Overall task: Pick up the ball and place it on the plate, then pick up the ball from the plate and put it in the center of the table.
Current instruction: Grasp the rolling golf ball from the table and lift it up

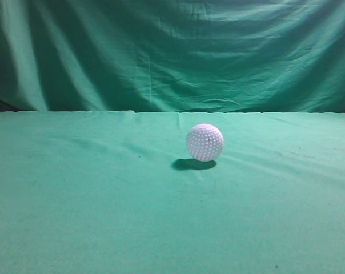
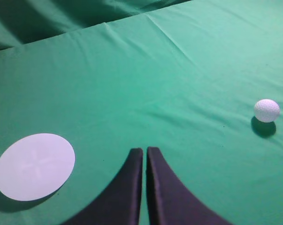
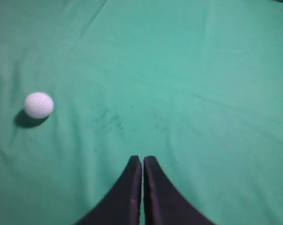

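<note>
Both grippers closed, empty: left gripper (image 2: 144,151), right gripper (image 3: 142,158).
Ball (image 1: 205,142) rests mid-table (image 1: 75,228), clear of every edge; plate (image 2: 34,166) empty, awaiting it.

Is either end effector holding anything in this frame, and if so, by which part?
Nothing is held. The left end effector and right end effector are both shut on nothing, while the small white dimpled ball rests alone on the green cloth-covered table.

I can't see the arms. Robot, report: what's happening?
Left gripper shut, empty. Right gripper shut, empty. Ball on table, plate bare. Nothing in the way.
</note>
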Available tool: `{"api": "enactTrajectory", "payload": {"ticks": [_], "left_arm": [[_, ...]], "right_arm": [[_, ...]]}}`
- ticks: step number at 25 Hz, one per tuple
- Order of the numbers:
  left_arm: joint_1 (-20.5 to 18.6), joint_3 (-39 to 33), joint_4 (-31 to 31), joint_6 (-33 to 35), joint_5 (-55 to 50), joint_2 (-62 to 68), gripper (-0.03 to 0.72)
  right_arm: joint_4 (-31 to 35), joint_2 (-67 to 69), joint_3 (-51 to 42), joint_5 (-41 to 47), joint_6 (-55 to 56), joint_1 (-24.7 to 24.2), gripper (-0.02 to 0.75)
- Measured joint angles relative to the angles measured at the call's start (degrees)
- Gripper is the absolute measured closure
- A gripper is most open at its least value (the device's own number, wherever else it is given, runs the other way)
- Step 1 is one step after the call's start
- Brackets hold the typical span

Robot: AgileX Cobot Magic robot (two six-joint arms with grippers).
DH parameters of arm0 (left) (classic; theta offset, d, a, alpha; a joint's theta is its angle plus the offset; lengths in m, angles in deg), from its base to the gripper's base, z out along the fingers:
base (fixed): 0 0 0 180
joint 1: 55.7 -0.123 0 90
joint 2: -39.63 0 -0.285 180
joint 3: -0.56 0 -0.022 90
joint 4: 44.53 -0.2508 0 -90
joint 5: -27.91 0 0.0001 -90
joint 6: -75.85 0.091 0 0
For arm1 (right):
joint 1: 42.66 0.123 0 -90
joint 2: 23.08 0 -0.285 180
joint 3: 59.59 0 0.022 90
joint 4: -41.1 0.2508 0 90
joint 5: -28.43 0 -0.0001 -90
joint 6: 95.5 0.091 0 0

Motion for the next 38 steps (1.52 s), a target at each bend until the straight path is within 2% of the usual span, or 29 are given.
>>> {"api": "enactTrajectory", "payload": {"ticks": [8, 13, 14, 15, 18, 24, 26, 32, 37, 38], "left_arm": [[0.0, -1.5, -0.7, 0.0, 0.1, -1.5, 0.688], [0.0, -1.5, -0.8, 0.0, 0.1, -1.5, 0.688], [0.0, -1.5, -0.8, 0.0, 0.1, -1.5, 0.688], [0.0, -1.5, -0.8, 0.0, 0.1, -1.5, 0.688], [0.0, -1.5, -0.8, 0.0, -0.8, -1.5, 0.688], [0.0, -1.5, -3.2, 0.0, -1.8, -1.5, 0.688], [0.0, -1.5, -3.8, 0.0, -2.0, -1.5, 0.688], [0.0, -1.5, -4.0, 0.0, -2.6, -1.5, 0.688], [0.0, -1.5, -4.0, 0.0, -2.6, -1.5, 0.688], [0.0, -1.5, -4.0, 0.0, -2.6, -1.5, 0.688]], "right_arm": [[-0.1, 21.9, 11.4, 6.0, -0.7, 16.5, 0.738], [-0.3, 37.1, 19.0, 5.3, -0.7, 22.0, 0.738], [-0.3, 39.5, 20.1, 5.2, -0.7, 22.4, 0.69], [-0.3, 42.4, 21.4, 5.1, -0.7, 22.6, 0.69], [0.3, 49.4, 24.7, 4.9, -1.5, 22.8, 0.554], [6.6, 60.4, 30.4, 6.4, -9.1, 23.1, 0.183], [7.6, 63.2, 32.1, 6.4, -9.6, 23.2, 0.105], [7.5, 71.0, 37.1, 6.4, -10.1, 23.2, 0.105], [3.9, 75.3, 39.7, 6.3, -10.1, 23.2, 0.105], [3.4, 75.6, 39.8, 6.2, -10.2, 23.2, 0.151]]}}
